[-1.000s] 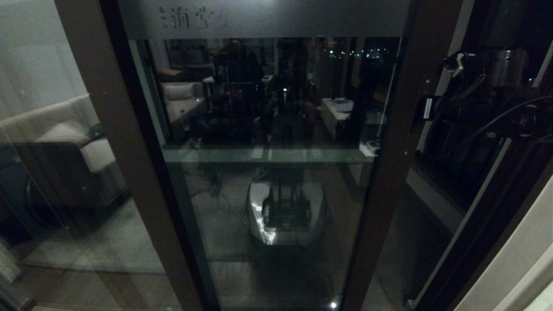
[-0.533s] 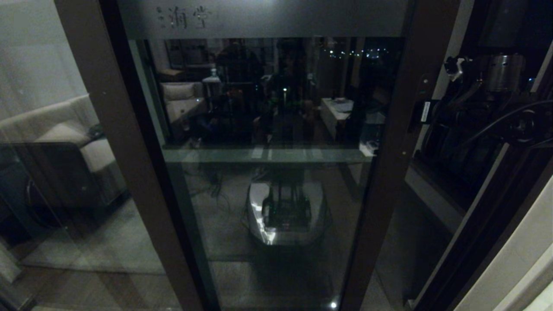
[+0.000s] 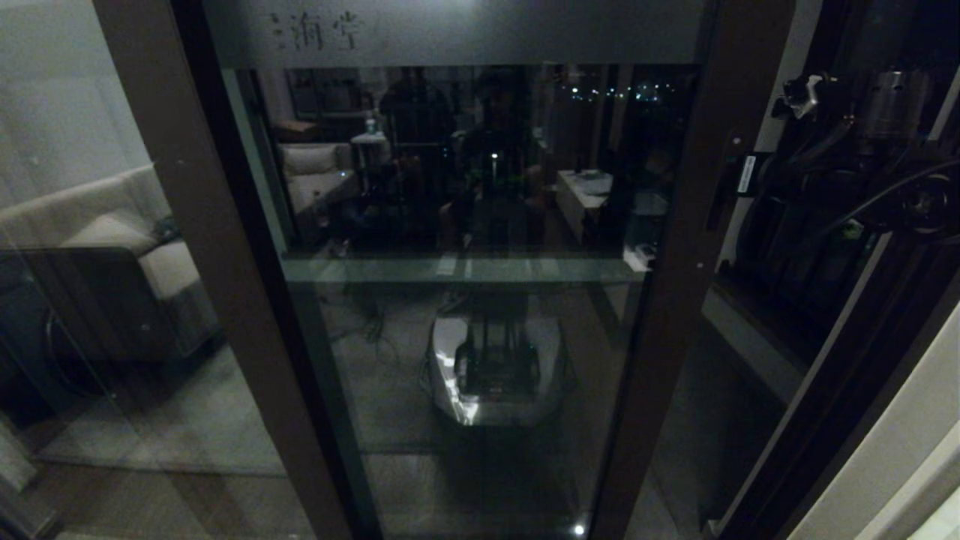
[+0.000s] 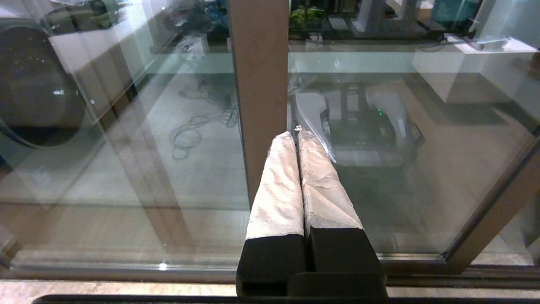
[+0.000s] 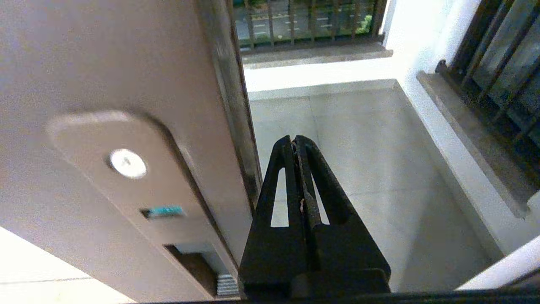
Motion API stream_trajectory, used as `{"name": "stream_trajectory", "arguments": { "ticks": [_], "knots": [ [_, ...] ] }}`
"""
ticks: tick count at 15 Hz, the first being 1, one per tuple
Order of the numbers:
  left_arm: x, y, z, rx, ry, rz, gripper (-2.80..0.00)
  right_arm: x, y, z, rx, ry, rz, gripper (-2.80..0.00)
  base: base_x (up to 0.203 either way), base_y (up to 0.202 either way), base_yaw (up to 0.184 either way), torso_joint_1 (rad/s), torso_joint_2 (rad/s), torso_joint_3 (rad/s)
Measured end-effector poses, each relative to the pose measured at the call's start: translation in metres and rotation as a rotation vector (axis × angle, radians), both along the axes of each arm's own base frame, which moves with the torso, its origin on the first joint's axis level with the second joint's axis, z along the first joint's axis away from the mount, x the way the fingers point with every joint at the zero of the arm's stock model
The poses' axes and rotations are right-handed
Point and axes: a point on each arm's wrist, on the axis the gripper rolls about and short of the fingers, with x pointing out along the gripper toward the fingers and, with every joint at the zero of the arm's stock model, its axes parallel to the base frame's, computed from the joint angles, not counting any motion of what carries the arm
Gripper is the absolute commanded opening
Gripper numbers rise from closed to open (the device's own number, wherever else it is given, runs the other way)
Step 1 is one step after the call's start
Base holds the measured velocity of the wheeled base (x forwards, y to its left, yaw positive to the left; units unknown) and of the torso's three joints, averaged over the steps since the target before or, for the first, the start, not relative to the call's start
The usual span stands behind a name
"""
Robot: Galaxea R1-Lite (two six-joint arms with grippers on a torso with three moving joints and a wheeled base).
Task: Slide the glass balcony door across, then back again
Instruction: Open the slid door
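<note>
The glass balcony door (image 3: 465,187) fills the head view, with a frosted top band and dark brown frame. Its right stile (image 3: 694,247) stands just left of an open gap onto the balcony. My right gripper (image 3: 718,206) hangs at that stile's edge at handle height. In the right wrist view the right gripper (image 5: 294,139) is shut on nothing, right beside the stile's edge, with the recessed handle plate (image 5: 126,169) on the stile face. My left gripper (image 4: 295,133), white-wrapped, is shut and empty, its tips close to a brown post (image 4: 257,84); the head view does not show it.
A plain brown post (image 3: 202,225) with a fixed glass panel (image 3: 82,262) stands on the left. Past the gap lie the balcony floor (image 5: 358,139), a barred side window (image 5: 498,71) and a white wall (image 3: 900,450) at the right. The glass reflects my base (image 4: 358,122).
My right arm dipped slightly and then rose a little beside the stile. The door has edged barely to the left. Both grippers stay shut.
</note>
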Motion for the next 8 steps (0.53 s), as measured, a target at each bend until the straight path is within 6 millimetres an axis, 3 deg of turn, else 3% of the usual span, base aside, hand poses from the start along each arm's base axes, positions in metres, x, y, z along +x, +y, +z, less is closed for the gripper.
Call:
{"name": "stream_trajectory", "arguments": {
  "ticks": [4, 8],
  "knots": [
    [0.0, 0.0, 0.0, 0.0, 0.0, 0.0, -2.8, -0.001, 0.003, 0.01, 0.001, -0.032, 0.01, -2.8, 0.0, 0.0, 0.0, 0.0, 0.0, 0.0],
    [0.0, 0.0, 0.0, 0.0, 0.0, 0.001, -2.8, -0.003, 0.019, 0.014, 0.003, -0.043, 0.048, -2.8, 0.0, 0.0, 0.0, 0.0, 0.0, 0.0]
  ]
}}
